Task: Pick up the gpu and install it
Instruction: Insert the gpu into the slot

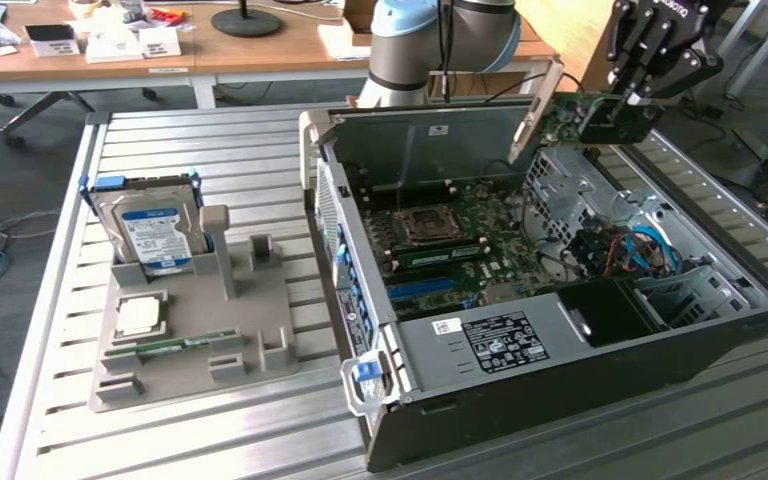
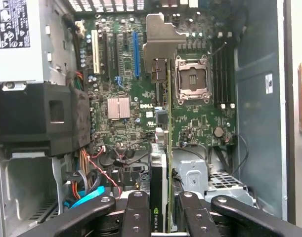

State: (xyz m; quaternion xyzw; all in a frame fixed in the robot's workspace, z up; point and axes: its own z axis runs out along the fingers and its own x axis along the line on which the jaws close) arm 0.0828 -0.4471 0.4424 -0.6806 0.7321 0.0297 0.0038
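A slatted metal table [image 1: 197,440] carries a grey parts holder [image 1: 211,340] beside an open computer case [image 1: 651,370].

The gripped end of the gpu [image 2: 158,170] is hidden within the hand [image 2: 163,210], itself cropped.

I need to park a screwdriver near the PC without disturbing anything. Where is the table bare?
Bare slatted table lies on the camera side of the grey parts holder, and behind the hard drive toward the far edge. The strip between holder and computer case is narrow. Inside the case is crowded.
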